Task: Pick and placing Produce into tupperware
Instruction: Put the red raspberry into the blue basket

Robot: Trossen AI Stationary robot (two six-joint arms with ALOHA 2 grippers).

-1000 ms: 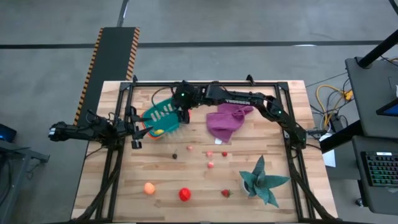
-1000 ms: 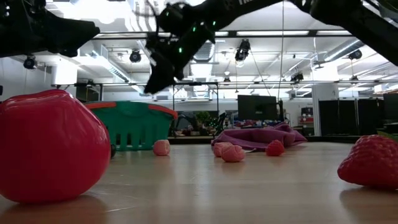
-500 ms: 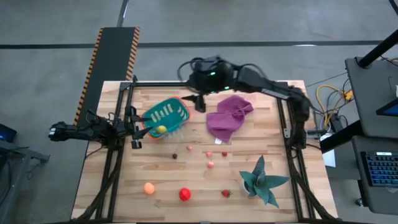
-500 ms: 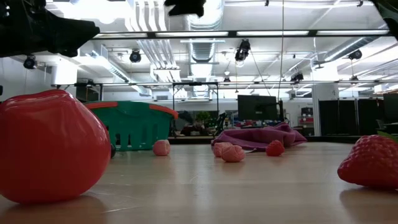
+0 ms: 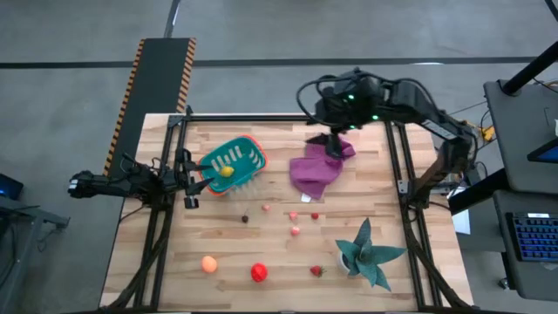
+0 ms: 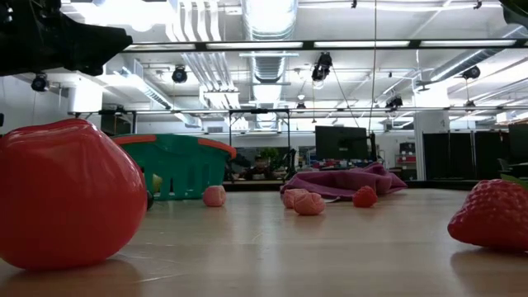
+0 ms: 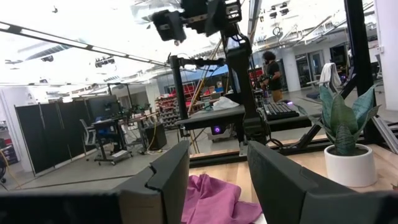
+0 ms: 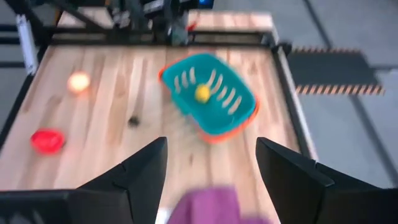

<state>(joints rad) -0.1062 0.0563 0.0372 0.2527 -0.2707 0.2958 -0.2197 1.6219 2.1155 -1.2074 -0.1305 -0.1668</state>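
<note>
Basket: the teal tupperware (image 5: 234,162) with its orange rim was seen on the wooden table (image 5: 261,253), near the far left corner, standing upright.
Yellow fruit: one yellow piece (image 5: 225,171) was pictured lying inside the basket.
Remaining produce: a red ball (image 5: 259,273), an orange ball (image 5: 209,262) and a strawberry were left on the near part of the table; small pink bits (image 5: 295,231) and a dark bit (image 5: 245,219) were scattered across the middle.
Right gripper: the right gripper (image 5: 330,142) was held raised above the far edge of the purple cloth (image 5: 318,167), its fingers (image 8: 140,177) spread apart with nothing between them.
Left gripper: the left gripper (image 5: 188,173) was parked at the table's left edge, just beside the basket, its fingers (image 7: 168,177) parted and nothing gripped.
Plant: a teal spiky plant (image 5: 366,253) was standing near the right front corner.
</note>
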